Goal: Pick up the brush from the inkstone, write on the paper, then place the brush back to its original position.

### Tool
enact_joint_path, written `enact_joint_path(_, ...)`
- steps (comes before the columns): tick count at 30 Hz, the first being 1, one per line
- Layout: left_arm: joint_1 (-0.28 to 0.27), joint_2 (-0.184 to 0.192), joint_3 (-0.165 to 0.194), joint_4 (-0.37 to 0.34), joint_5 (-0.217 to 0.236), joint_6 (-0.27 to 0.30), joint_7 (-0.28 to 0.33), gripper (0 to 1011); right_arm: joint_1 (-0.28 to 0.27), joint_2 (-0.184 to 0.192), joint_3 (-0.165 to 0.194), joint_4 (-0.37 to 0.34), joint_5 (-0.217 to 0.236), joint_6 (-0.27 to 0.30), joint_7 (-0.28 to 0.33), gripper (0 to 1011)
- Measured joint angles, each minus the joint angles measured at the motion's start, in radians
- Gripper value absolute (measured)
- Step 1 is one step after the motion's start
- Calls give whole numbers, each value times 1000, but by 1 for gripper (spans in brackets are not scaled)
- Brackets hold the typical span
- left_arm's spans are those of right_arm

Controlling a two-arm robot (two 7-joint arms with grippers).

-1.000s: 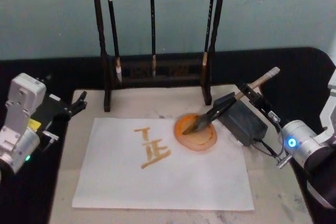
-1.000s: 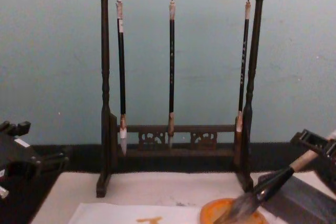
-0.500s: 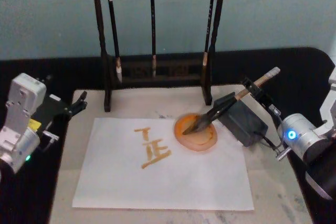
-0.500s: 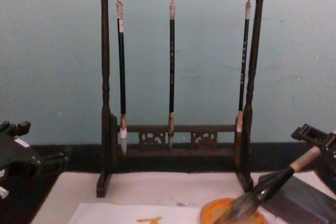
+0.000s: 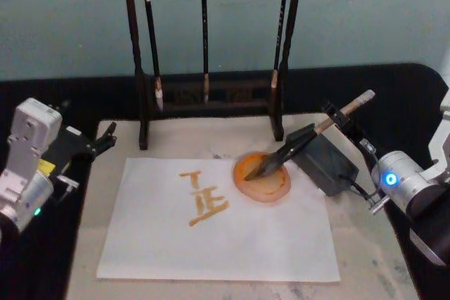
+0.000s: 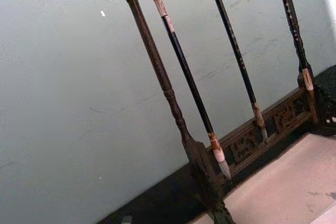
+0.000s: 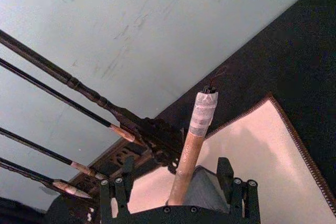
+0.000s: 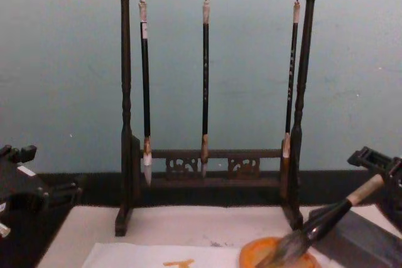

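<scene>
The brush [image 5: 299,144] lies tilted, its tuft in the orange dish [image 5: 275,189] (which sits on the paper [image 5: 211,244]) and its shaft across the inkstone [image 5: 330,166]. The right end effector [image 5: 343,123] straddles the handle, fingers apart. The left end effector [image 5: 102,140] is parked at the left; it is open.

You've got the large tan-handled, black-shafted brush [image 5: 309,135] lying tilted: grey-brown tuft in the orange dish [image 5: 278,187], shaft across the dark grey inkstone block [image 5: 327,166]. White paper sheet [image 5: 232,240] lies flat, orange strokes on it.
</scene>
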Motion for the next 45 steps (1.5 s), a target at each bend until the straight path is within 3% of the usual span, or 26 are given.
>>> enact_joint_path(7,0,0,0,0,0,0,0,1010,0,-1,0,0,-1,0,0,995)
enact_joint_path(13,0,0,0,0,0,0,0,1010,0,-1,1,0,-2,0,0,890)
enact_joint_path(35,0,0,0,0,0,0,0,1010,0,-1,1,0,-4,-1,0,179)
enact_joint_path(45,0,0,0,0,0,0,0,1010,0,-1,1,0,-3,-1,0,169)
